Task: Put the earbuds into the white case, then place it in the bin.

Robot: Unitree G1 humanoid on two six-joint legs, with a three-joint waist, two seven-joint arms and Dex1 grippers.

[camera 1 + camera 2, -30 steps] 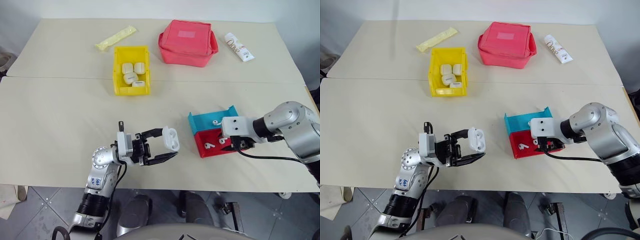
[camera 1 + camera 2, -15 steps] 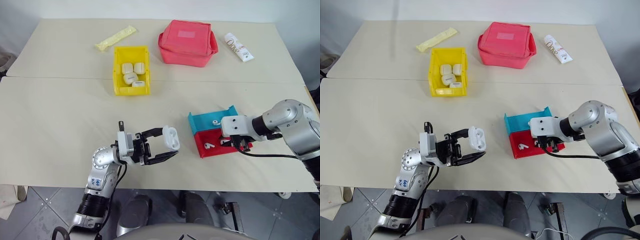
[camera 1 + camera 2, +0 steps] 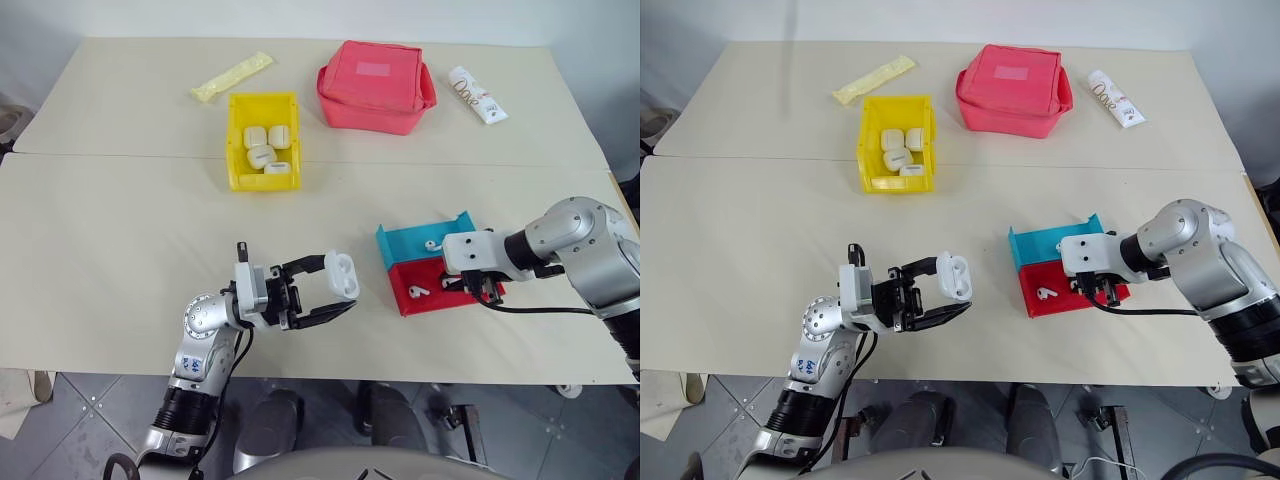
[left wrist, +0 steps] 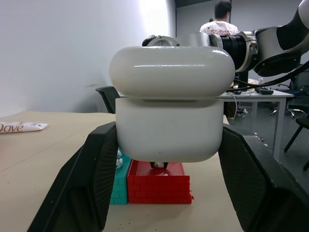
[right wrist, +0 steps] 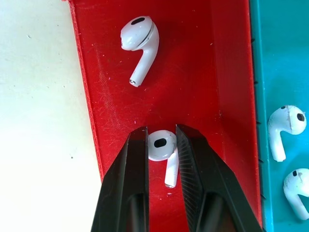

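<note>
The right gripper [image 5: 161, 142] is pinched on the head of one earbud [image 5: 162, 147] down in the red tray [image 5: 203, 72]; that hold looks thin, so I'd worry the bud twists or pops free on the lift; a second earbud [image 5: 139, 39] lies loose further along the same tray, and two more sit in the teal tray [image 5: 280, 58] alongside. The left gripper [image 3: 335, 295] clamps the white case [image 4: 169, 104] above the table, lid ajar. The yellow bin [image 3: 236, 140], well apart, already carries four white cases.
</note>
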